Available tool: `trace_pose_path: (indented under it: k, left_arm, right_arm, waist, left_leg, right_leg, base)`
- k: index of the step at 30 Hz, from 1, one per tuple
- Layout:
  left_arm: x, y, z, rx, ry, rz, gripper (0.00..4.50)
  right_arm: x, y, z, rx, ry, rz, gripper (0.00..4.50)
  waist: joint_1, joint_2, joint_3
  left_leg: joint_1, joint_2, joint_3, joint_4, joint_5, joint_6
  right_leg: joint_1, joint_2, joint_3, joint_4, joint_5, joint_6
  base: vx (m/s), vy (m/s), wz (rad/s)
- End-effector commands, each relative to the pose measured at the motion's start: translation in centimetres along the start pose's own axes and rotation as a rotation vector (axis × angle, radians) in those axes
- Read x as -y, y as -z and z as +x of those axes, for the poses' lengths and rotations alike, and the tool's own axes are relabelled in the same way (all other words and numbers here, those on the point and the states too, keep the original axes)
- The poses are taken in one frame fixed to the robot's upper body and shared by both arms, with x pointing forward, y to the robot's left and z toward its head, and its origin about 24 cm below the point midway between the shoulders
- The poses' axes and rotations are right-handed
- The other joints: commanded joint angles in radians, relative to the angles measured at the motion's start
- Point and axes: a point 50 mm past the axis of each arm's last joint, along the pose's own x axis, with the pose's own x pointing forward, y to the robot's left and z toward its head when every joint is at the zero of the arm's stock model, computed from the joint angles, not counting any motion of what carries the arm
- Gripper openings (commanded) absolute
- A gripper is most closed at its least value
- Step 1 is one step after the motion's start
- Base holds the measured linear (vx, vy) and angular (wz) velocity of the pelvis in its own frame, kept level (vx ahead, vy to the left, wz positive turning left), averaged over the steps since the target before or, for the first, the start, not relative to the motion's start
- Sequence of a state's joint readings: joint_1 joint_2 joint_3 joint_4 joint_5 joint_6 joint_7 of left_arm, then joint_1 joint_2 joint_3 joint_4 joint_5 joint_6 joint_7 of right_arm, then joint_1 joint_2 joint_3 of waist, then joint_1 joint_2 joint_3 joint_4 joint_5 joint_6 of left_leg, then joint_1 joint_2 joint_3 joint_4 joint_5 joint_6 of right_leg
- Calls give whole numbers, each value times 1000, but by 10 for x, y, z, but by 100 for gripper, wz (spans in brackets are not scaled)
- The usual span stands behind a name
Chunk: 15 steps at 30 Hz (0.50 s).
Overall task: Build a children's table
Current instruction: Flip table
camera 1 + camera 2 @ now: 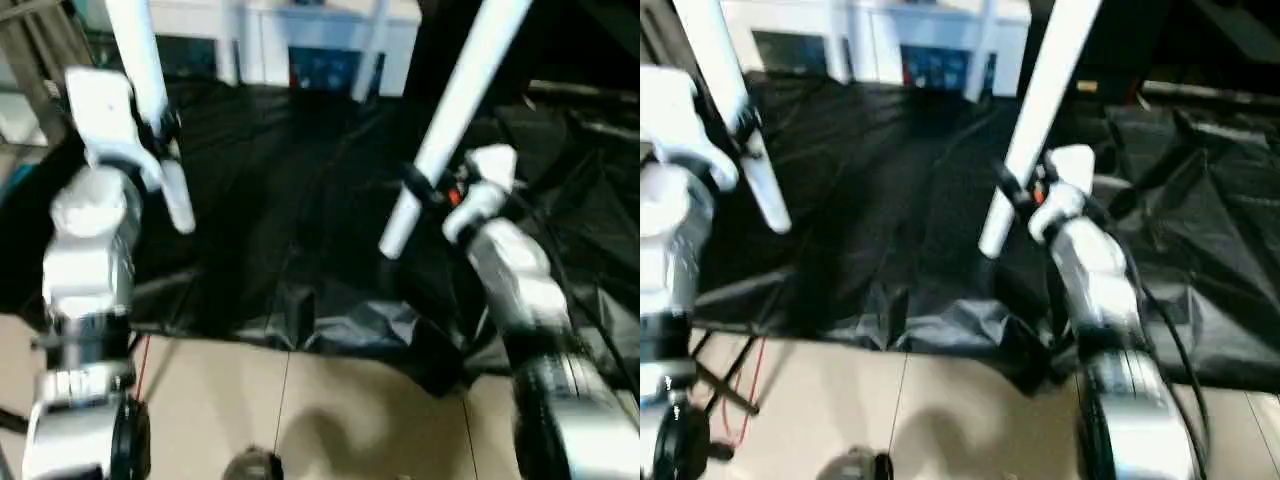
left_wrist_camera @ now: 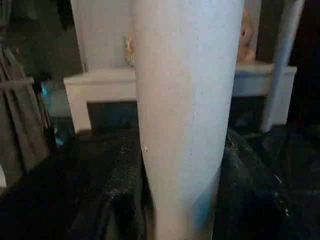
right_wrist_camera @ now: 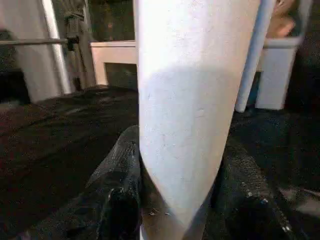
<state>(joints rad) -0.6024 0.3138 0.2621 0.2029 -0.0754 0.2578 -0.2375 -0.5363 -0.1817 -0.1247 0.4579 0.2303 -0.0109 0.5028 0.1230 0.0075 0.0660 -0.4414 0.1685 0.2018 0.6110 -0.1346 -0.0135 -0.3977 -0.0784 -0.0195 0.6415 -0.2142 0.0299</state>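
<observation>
Firmly between right gripper [image 3: 182,200] fingers: leg [image 3: 192,100]

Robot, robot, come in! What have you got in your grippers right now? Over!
Left gripper shut on left leg. Right gripper shut on right leg. Both held above black sheet. Nothing blocking.

I read this as an indoor test room or lab staged like a home. Crumpled black sheeting [image 1: 300,230] covers the work area over a beige tiled floor [image 1: 330,410]; a low white cabinet [image 1: 290,40] lines the back wall; red cable [image 1: 745,395] trails loose.
</observation>
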Motion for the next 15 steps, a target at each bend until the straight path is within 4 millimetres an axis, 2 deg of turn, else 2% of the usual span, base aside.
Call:
trace_pose_path:
  k: [1, 4, 8, 9, 10, 12, 13, 15]
  left_arm:
    - [18, -4, 3, 15, 94, 45, 172]
    - [16, 7, 1, -19, 97, 69, 172]
    - [10, 17, -1, -65, 83, 100, 172]
    - [8, 21, -3, -83, 88, 104, 207]
    - [4, 26, -7, -109, 79, 111, 242]
    - [-2, 31, -12, -131, 59, 107, 242]
    - [-6, 34, -16, -135, 43, 101, 245]
    - [-10, 36, -24, -133, 22, 87, 266]
  right_arm:
    - [-16, 4, -2, -37, -29, -68, 148]
    - [-28, 9, -8, -56, 6, -52, 148]
    - [-38, 20, -7, -99, -2, -44, 148]
    - [-41, 21, -6, -99, -8, -38, 183]
    - [-41, 22, -4, -92, 10, -34, 218]
    - [-40, 24, -1, -89, 25, -13, 220]
    - [-39, 26, 0, -91, 31, -28, 226]
    - [-39, 25, 0, -89, 35, -30, 251]
  waist:
    - [-15, 15, -84]
    - [-23, 22, -80]
    - [-36, 23, -75]
    - [-41, 23, -74]
    - [-46, 24, -75]
    - [-53, 21, -73]
    - [-58, 15, -73]
    - [-58, 18, -78]
  left_leg:
    - [65, 58, -35, -85, -324, -36]
    - [68, 57, -41, -93, -411, -75]
    - [75, 53, -47, -100, -503, -113]
    - [78, 54, -50, -102, -522, -121]
    - [75, 54, -51, -105, -524, -122]
    - [72, 53, -52, -108, -527, -122]
    - [70, 53, -52, -108, -529, -120]
    - [74, 54, -49, -104, -509, -114]
  right_leg:
    - [12, -50, 24, -78, -111, -187]
    - [6, -52, 27, -86, -193, -160]
    - [-1, -54, 28, -99, -285, -136]
    - [-1, -54, 28, -99, -286, -137]
    - [3, -53, 28, -99, -275, -139]
    - [5, -53, 27, -100, -273, -140]
    - [7, -55, 27, -100, -283, -145]
    - [5, -56, 30, -99, -254, -158]
  base:
    - [0, 0, 0]
    - [0, 0, 0]
    - [0, 0, 0]
    - [0, 0, 0]
    - [0, 0, 0]
    - [0, 0, 0]
    - [0, 0, 0]
    - [0, 0, 0]
